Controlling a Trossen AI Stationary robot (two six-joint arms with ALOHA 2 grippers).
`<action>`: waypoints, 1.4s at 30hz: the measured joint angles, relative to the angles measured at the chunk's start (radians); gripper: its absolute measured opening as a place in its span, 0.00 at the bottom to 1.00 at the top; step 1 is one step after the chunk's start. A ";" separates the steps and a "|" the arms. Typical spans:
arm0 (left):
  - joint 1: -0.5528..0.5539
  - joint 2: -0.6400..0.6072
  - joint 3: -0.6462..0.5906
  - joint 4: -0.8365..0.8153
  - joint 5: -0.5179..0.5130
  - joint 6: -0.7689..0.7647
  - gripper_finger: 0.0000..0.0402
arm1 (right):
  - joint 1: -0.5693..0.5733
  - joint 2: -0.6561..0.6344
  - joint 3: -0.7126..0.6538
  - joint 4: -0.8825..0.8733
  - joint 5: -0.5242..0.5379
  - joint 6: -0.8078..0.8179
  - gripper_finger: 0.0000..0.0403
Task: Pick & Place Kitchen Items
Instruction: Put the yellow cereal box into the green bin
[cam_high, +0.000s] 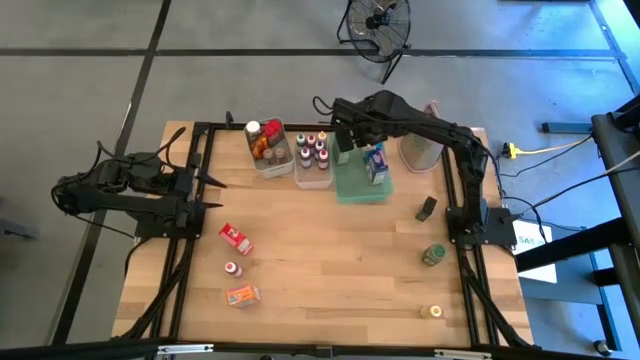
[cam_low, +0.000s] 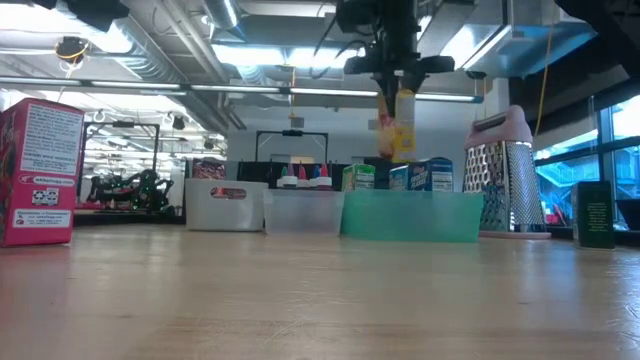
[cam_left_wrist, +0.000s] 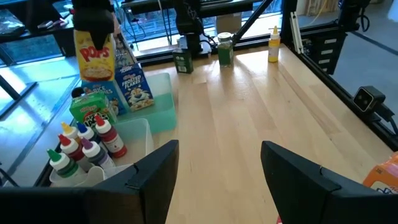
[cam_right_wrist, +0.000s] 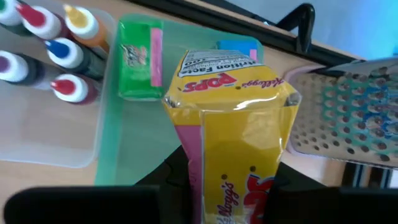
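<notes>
- The right gripper (cam_low: 398, 75) is up in the air over the green tray (cam_high: 355, 185) at the far side of the table, clamped on a yellow Pops cereal box (cam_right_wrist: 233, 134). The box hangs clear above the tray and isn't touching it.
- Already standing in the tray: a green Apple Jacks box (cam_left_wrist: 92, 111) and a blue Frosted Flakes box (cam_left_wrist: 135, 90), with a gap between them.
- Just beside the tray is a clear bin (cam_high: 312, 178) packed with little squeeze bottles (cam_left_wrist: 87, 146) with red, white, blue, orange and purple caps. Another clear bin (cam_high: 268, 160) next to that holds some jars, but I can't make them out well.
- The metal grater (cam_low: 505, 175) with the pink top stands on the other side of the tray.
- The left gripper (cam_left_wrist: 217, 171) is raised at the left edge of the table, fingers spread apart with nothing between them.
- Loose stuff on the wood near the left arm: a red box (cam_high: 236, 238), a small white-capped bottle (cam_high: 233, 269) and an orange packet (cam_high: 243, 295).
- On the right side: a dark green box (cam_high: 428, 208), a green jar (cam_high: 433, 255) and a small yellow bottle (cam_high: 434, 312), well apart from each other.
</notes>
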 joint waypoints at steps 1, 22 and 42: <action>0.000 0.000 0.000 0.000 0.000 0.000 0.56 | 0.000 0.000 -0.008 0.000 0.000 0.000 0.22; 0.000 0.000 0.000 -0.001 0.000 -0.002 0.56 | -0.027 0.079 -0.022 0.064 -0.033 -0.013 0.22; 0.000 0.000 0.000 -0.006 0.000 -0.002 0.56 | -0.085 0.162 -0.022 0.128 -0.139 -0.039 0.22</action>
